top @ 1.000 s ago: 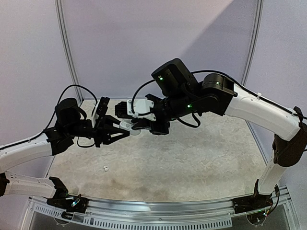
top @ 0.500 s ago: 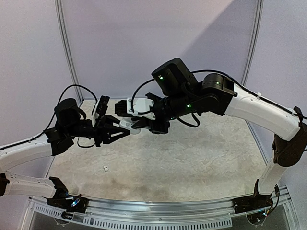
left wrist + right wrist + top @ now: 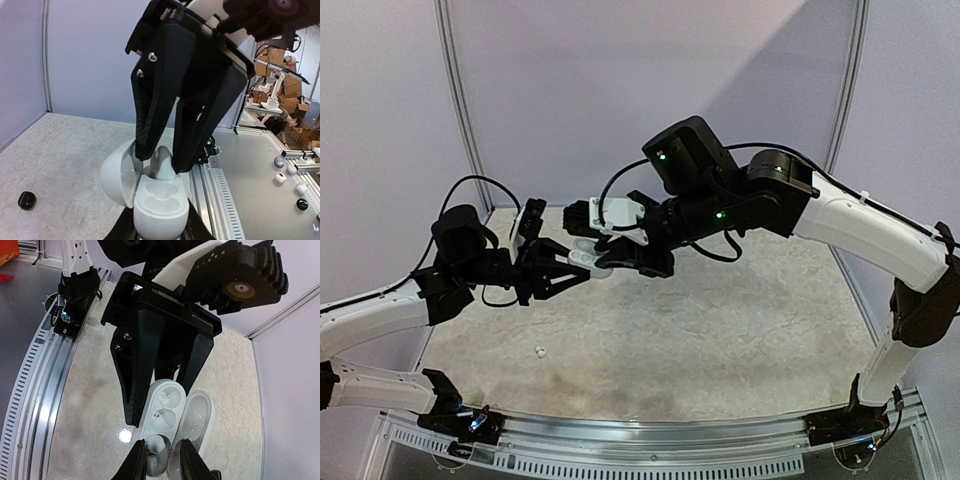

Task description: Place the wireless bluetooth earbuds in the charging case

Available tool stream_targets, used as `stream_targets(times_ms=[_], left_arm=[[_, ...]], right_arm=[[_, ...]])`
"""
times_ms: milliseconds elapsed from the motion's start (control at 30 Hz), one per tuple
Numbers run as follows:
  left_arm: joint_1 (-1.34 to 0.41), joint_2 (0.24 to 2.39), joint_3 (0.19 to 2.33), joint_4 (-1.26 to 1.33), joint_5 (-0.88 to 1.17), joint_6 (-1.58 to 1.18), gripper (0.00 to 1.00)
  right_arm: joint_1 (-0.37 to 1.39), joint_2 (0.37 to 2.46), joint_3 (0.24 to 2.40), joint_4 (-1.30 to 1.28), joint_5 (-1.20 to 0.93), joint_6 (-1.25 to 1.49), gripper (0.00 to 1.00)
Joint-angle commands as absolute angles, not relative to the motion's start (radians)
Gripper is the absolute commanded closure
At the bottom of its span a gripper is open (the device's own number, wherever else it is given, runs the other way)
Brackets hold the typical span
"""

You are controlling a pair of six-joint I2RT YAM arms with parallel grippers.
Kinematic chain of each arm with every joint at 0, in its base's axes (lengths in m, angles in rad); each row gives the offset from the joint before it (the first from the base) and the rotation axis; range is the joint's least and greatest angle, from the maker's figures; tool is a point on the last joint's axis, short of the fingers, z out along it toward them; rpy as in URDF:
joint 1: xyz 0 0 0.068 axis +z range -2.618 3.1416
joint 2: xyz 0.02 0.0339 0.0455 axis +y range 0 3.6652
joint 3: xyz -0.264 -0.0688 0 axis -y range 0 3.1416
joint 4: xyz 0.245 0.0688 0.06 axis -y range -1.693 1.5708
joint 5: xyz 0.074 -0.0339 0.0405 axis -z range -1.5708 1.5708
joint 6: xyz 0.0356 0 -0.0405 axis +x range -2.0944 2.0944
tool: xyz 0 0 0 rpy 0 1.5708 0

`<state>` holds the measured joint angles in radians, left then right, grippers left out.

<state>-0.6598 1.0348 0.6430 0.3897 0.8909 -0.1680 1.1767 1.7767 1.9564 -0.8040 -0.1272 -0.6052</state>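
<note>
The white charging case is held above the table with its lid swung open to the back. My left gripper is shut on the case body from both sides. From above, my right gripper is part open around a white earbud, which stands at the far socket of the case. In the right wrist view the earbud sits between my right gripper fingers at the near end of the case; both sockets there show bare. In the top view the two grippers meet over the table's back left.
Another white earbud lies loose on the table below the left arm, seen also in the right wrist view. A small glossy black item rests on the table toward the back. A slotted metal rail runs along the near edge.
The right wrist has shifted slightly up over the case. The left arm and the case have stayed put.
</note>
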Motion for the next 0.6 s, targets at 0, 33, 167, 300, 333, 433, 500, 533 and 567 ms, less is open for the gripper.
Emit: stream_targets(times_ms=[0, 33, 167, 300, 333, 433, 500, 533, 567], left_arm=[[-0.677, 1.02, 0.652, 0.483, 0.96, -0.15, 1.0], [-0.677, 1.022, 0.652, 0.482, 0.959, -0.15, 1.0], [-0.677, 1.021, 0.651, 0.481, 0.957, -0.149, 1.0], [-0.677, 1.021, 0.652, 0.476, 0.959, -0.145, 1.0], [-0.677, 1.02, 0.652, 0.475, 0.959, -0.143, 1.0], [-0.678, 1.022, 0.653, 0.471, 0.958, -0.14, 1.0], [-0.678, 1.022, 0.656, 0.465, 0.959, -0.135, 1.0], [-0.677, 1.022, 0.656, 0.463, 0.958, -0.131, 1.0], [-0.678, 1.022, 0.657, 0.461, 0.958, -0.128, 1.0]], right_arm=[[1.153, 1.767, 1.933, -0.867, -0.103, -0.582, 0.76], [1.152, 1.766, 1.932, -0.864, -0.104, -0.581, 0.75], [1.151, 1.758, 1.931, -0.861, -0.104, -0.573, 0.75], [1.146, 1.745, 1.916, -0.848, -0.109, -0.558, 0.77], [1.145, 1.742, 1.913, -0.845, -0.112, -0.556, 0.79], [1.144, 1.737, 1.913, -0.842, -0.122, -0.551, 0.84], [1.144, 1.737, 1.913, -0.842, -0.129, -0.549, 0.88], [1.144, 1.738, 1.913, -0.84, -0.132, -0.549, 0.88], [1.144, 1.74, 1.913, -0.839, -0.135, -0.548, 0.88]])
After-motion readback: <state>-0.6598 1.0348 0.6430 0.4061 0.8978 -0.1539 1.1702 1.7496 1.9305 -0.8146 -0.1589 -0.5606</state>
